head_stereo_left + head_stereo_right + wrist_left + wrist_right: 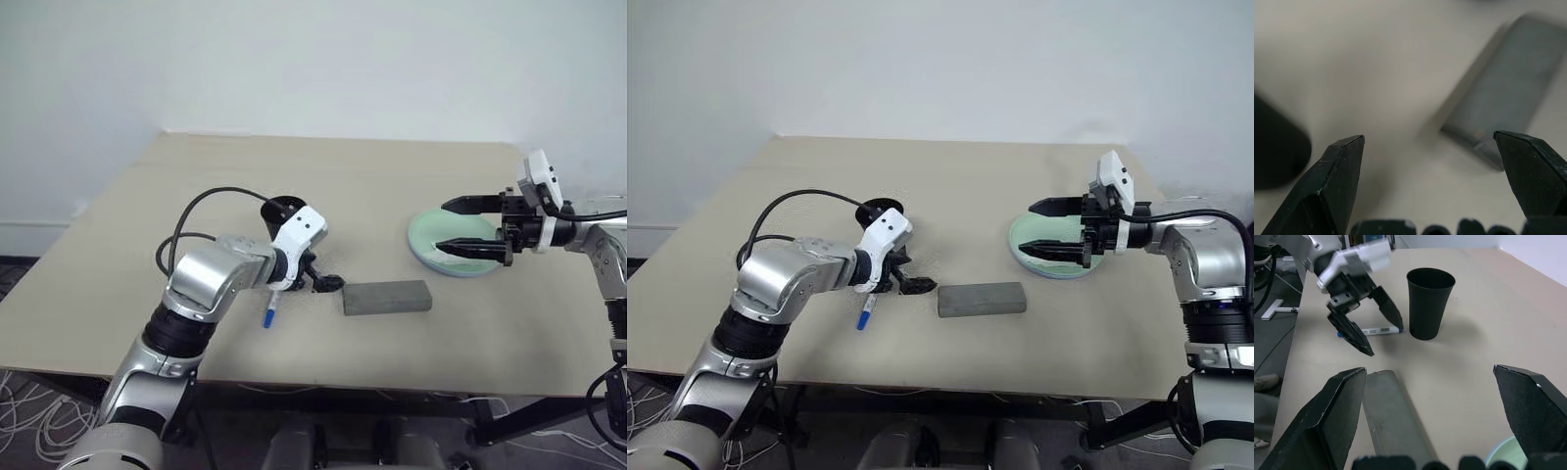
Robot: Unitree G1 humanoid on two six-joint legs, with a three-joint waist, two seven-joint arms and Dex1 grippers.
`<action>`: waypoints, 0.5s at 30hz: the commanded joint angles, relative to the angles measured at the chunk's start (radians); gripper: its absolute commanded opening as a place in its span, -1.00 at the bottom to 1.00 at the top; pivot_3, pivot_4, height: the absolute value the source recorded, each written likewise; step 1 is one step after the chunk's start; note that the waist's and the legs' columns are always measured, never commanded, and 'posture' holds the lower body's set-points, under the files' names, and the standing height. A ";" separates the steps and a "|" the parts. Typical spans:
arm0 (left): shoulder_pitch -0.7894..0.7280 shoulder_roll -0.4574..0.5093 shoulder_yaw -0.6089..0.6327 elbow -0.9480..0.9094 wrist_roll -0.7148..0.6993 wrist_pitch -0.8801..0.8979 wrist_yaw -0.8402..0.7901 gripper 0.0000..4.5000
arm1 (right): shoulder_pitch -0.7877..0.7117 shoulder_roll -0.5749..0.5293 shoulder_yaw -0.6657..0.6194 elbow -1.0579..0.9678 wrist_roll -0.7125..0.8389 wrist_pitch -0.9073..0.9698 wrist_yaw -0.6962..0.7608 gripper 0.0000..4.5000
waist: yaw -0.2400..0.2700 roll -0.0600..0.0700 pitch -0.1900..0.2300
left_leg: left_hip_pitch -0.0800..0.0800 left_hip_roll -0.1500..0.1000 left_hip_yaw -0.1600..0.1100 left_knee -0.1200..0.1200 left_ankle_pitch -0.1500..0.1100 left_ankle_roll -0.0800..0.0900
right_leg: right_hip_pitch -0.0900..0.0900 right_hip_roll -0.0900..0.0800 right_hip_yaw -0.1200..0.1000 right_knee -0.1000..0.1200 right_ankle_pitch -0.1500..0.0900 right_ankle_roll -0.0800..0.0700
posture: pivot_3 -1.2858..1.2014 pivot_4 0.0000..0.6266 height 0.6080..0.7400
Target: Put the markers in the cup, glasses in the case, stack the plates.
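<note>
Lab-like room, bare white wall (313, 59), beige table (118, 264), floor cables (39, 421)

The case (387, 297) lies closed near the counter's (118, 255) front edge. The cup (1430, 303) and a marker (1374, 331) are to its left, the plates (431, 240) behind it to the right.

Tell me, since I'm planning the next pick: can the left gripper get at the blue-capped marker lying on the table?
Probably yes: the left gripper hangs open just above the blue-capped marker, beside the cup, nothing between them.

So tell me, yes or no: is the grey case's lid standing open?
No, the case lies flat on the table with its lid down.
</note>
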 commanded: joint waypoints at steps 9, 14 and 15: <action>-0.045 -0.047 0.071 0.089 0.084 0.175 0.192 0.99 | -0.027 0.010 -0.004 0.017 -0.011 -0.032 0.011 1.00 | 0.000 0.000 0.000 | 0.000 0.000 0.000 0.000 0.000 0.000 | 0.000 0.000 0.000 0.000 0.000 0.000 | 0.03 -1.00 0.80; -0.034 -0.033 0.076 0.124 0.100 0.159 0.218 0.99 | -0.031 0.015 -0.001 0.025 -0.016 -0.037 0.013 1.00 | 0.000 0.000 0.000 | 0.000 0.000 0.000 0.000 0.000 0.000 | 0.000 -0.001 0.000 0.000 0.000 0.000 | 0.03 -1.00 0.80; -0.031 -0.032 0.076 0.135 0.103 0.154 0.224 0.99 | -0.032 0.015 -0.001 0.027 -0.016 -0.038 0.014 1.00 | 0.000 0.000 0.000 | 0.000 0.000 0.000 0.000 0.000 0.000 | 0.000 -0.001 0.000 0.000 0.000 0.000 | 0.03 -1.00 0.80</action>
